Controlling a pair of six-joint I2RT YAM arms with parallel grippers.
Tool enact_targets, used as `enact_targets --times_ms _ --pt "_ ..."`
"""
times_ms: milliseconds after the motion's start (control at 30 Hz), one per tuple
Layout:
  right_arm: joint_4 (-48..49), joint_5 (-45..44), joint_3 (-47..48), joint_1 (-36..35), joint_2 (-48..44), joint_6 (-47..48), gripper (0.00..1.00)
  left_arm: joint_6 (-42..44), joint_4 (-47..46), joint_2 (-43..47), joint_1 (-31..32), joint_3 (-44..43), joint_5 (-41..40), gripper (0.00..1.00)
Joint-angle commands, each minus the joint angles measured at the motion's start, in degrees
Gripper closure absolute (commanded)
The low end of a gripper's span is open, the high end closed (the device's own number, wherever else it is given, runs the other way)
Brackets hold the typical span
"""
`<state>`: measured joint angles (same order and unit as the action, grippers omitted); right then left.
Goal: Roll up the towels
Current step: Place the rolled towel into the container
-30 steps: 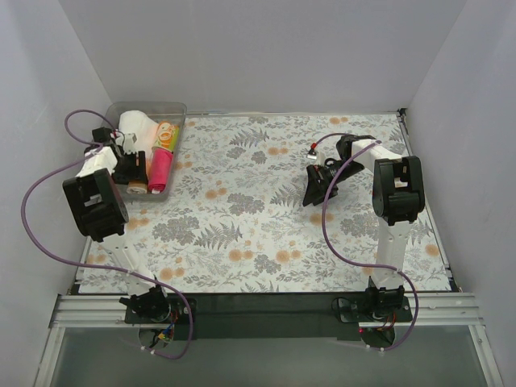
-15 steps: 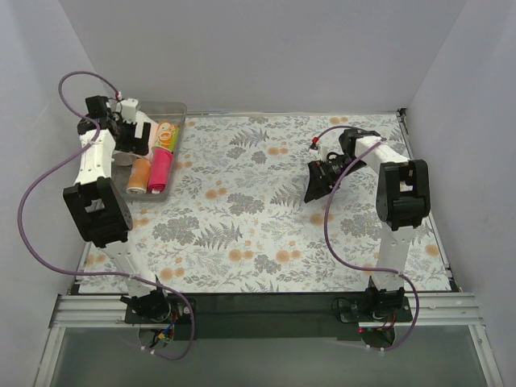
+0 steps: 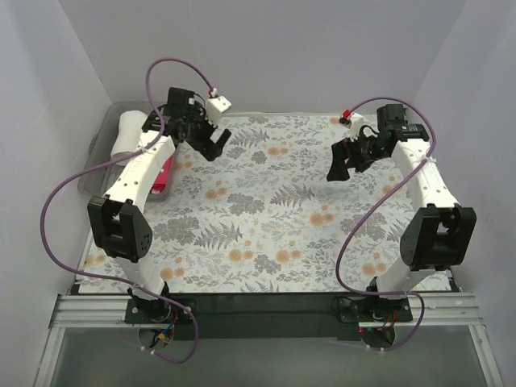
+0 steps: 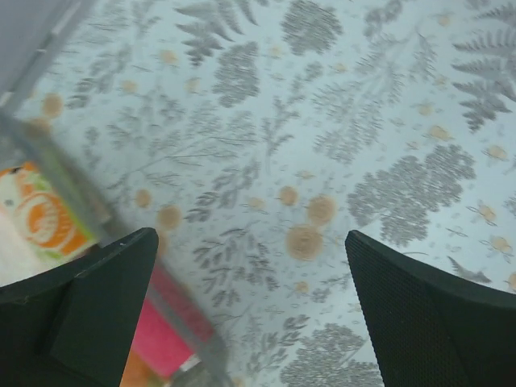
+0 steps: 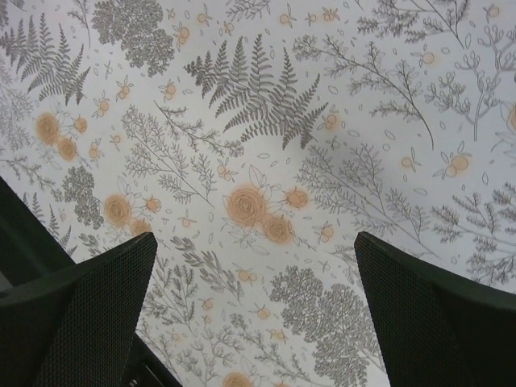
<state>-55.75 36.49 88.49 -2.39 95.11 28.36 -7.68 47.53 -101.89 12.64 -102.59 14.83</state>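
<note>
counting rolls in the plastic bin [image 3: 98, 145], we find the white towel [image 3: 126, 133], magenta-red towel [image 3: 164, 173] and orange-patterned towel [image 4: 36, 219] stowed, so little seems left; our left gripper [image 3: 218, 143] and right gripper [image 3: 343, 161] hover wide open, empty, above the floral covering [image 5: 258, 161].

Plain white walls [image 3: 266, 48] close in the far, left and right sides. A grey-and-orange floral covering [image 3: 266, 226] lies flat over the table, evenly lit. Along the near edge run a black plate [image 3: 266, 310] and an aluminium rail [image 3: 89, 310]. Nearer still is a dull grey-green surface [image 3: 266, 363].
</note>
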Motion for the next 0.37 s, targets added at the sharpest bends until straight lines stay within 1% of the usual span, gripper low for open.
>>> enact_targets --times_ms 0,33,67,200,333 --pt "6.3 -6.2 -5.8 -0.3 -5.3 -9.3 0.01 -1.3 -0.1 5.1 1.5 7.6 0.5 0.02" --pt "7.7 -7.7 -7.9 -0.4 -8.2 -10.1 0.02 -2.2 -0.9 5.8 2.0 9.5 0.6 0.02" --pt "10.1 -8.3 -12.0 -0.4 -9.8 -10.7 0.01 -2.3 -1.6 6.3 2.6 12.7 1.0 0.02" --pt "13.0 -9.3 -17.7 -0.4 -15.6 -12.4 0.02 -2.8 -4.9 8.2 2.9 17.2 2.0 0.02" --pt "13.0 -11.0 -17.3 -0.4 -16.7 -11.5 0.02 -3.7 -5.8 8.6 2.8 17.3 -0.7 0.02"
